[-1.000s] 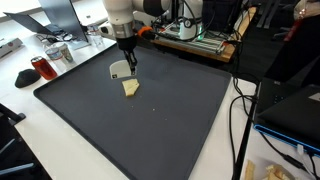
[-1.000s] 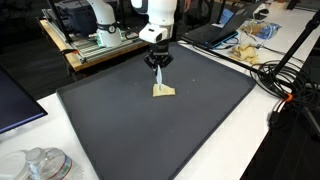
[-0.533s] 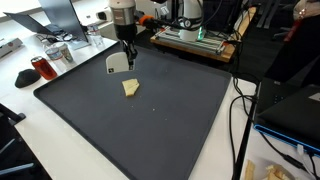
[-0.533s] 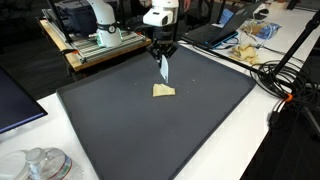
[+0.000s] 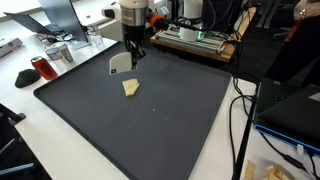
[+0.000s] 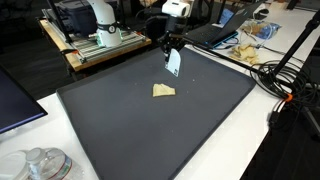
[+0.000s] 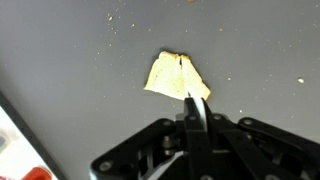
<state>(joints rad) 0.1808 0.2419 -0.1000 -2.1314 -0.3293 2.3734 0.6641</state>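
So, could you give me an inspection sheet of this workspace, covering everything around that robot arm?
Surface: dark mat on a white table; a few crumbs on the mat.
Job's things: thin white card held above the mat; yellow wedge-shaped piece lying flat, apart from the card.
Clutter: red container and clear container beside the mat; crumpled yellowish heap.
End effector: end effector shut on the card, above the mat.
Cables: black cables beside the mat's edge, none on it.
Surroundings: bench with electronics; the white arm's base.
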